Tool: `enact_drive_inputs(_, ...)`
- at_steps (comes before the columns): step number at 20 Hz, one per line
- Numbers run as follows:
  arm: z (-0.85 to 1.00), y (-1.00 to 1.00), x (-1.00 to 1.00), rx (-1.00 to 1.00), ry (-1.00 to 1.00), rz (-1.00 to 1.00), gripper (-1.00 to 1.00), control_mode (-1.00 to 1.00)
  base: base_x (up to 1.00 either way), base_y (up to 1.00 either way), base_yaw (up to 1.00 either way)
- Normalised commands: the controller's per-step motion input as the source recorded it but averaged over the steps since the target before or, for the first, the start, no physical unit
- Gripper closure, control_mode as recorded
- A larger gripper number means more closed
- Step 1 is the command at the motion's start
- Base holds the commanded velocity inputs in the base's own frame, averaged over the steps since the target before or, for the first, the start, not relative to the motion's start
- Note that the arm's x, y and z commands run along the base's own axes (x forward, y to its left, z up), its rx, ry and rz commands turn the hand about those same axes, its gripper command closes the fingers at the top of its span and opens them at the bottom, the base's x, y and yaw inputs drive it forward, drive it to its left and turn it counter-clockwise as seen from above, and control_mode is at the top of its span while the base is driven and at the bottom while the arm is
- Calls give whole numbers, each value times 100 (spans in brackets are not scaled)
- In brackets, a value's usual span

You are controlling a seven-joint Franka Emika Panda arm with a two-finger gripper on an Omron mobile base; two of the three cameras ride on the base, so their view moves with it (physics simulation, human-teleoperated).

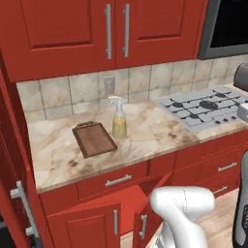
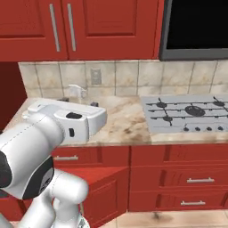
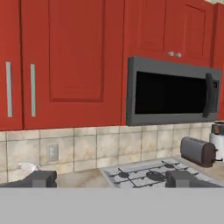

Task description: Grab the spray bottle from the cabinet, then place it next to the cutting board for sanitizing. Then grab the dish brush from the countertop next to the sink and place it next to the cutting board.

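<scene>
Spray bottle (image 2: 78, 92) mostly hidden behind arm in right base view, only sprayer head visible. Toaster (image 1: 241, 76) cut off by left base view's edge.

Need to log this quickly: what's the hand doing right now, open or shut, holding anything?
Hand: open and empty, fingertips spread wide apart, pointing toward the stove.

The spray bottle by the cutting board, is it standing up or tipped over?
Upright. In the left base view the spray bottle stands on its base on the countertop, white trigger head on top, just right of the cutting board.
</scene>
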Motion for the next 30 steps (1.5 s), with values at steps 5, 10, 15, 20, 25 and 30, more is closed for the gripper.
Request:
enact_drive_inputs(5,0,0,0,0,0,0,-100,100,-21,-95,-61)
enact_drive_inputs(10,0,0,0,0,0,0,-100,100,16,-86,-73)
enact_drive_inputs(15,0,0,0,0,0,0,-100,100,14,-53,-83)
enact_drive_inputs(20,0,0,0,0,0,0,-100,100,3,-6,-97)
enact_drive_inputs(25,0,0,0,0,0,0,-100,100,59,22,-44)
enact_drive_inputs(30,0,0,0,0,0,0,-100,100,54,0,-60)
